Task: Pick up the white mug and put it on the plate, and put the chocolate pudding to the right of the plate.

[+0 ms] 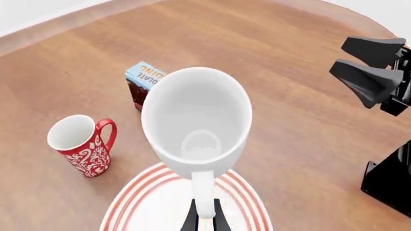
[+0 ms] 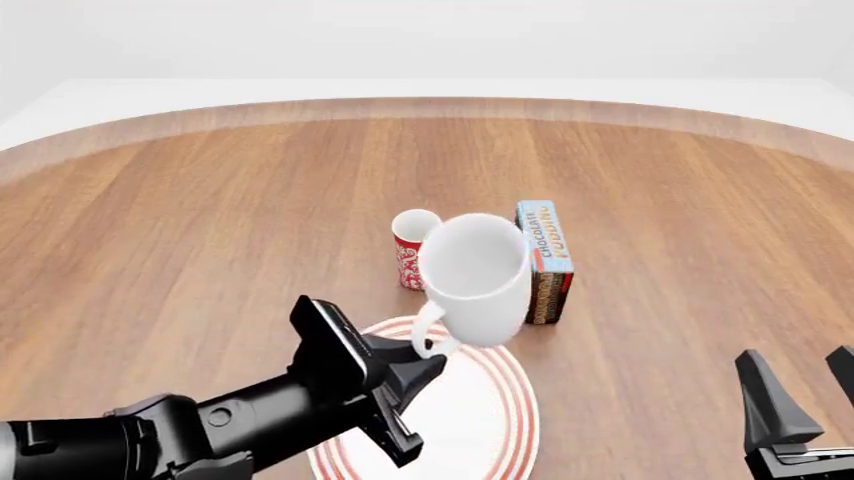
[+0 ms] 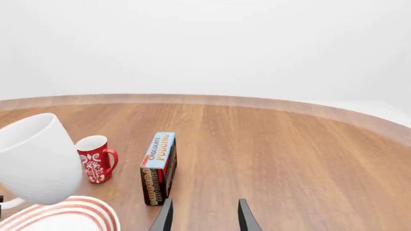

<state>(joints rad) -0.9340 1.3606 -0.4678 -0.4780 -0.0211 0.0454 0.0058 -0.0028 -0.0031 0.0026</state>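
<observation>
Two fingers of the left gripper (image 2: 424,372) are pinched on the handle of the white mug (image 2: 475,278), so the mug hangs off the tips, tilted, raised above the far edge of the plate (image 2: 514,440) and not resting on it. Grip looks thin to me: only the loop is held and the whole body sticks out ahead of the fingers, so the mug could swing or slip round in the pinch on the way down. It's also over the rim and not the middle, so if it gets let go here I'd guess it lands half on the rings and tips or rolls off. Close behind it are the red mug (image 2: 412,247) and the chocolate pudding (image 2: 543,262), the carton standing on the wood just beyond the plate's right side, and a sloppy lower could bump either one. The right gripper (image 3: 203,215) sits low near the table's front right, fingers apart with nothing between them, pointed toward the carton. It's well clear of the mug for now, but reaching in early could cross the left arm (image 2: 200,430).
</observation>
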